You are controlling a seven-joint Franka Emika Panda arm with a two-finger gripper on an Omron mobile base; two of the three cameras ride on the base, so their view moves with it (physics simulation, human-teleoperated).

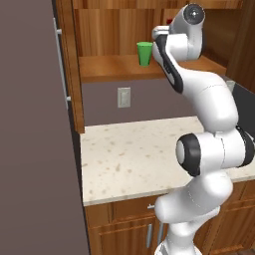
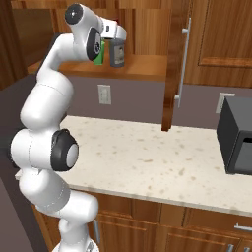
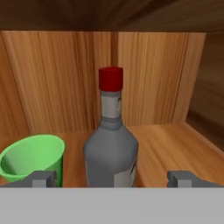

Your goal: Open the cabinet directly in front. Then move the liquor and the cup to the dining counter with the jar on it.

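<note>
The cabinet [image 1: 114,67] stands open, its right door [image 2: 172,74] swung out over the counter. On its wooden shelf the liquor [image 3: 110,148], a grey glass bottle with a red cap, stands upright and shows beside the hand in the right base view [image 2: 117,53]. To its left stands the green cup [image 3: 33,159], upright [image 1: 145,53] and partly behind the arm [image 2: 100,54]. My gripper [image 3: 112,178] is open at the shelf's front, one fingertip [image 3: 43,178] on each side of the bottle, not touching it. The dining counter and the jar are out of view.
Below the shelf runs a small speckled countertop [image 1: 129,154] with a wall outlet [image 1: 124,97] behind it. A dark boxy appliance [image 2: 238,138] sits on its right end. A tall dark panel [image 1: 30,149] borders the left. The open left door [image 1: 69,64] carries a silver handle.
</note>
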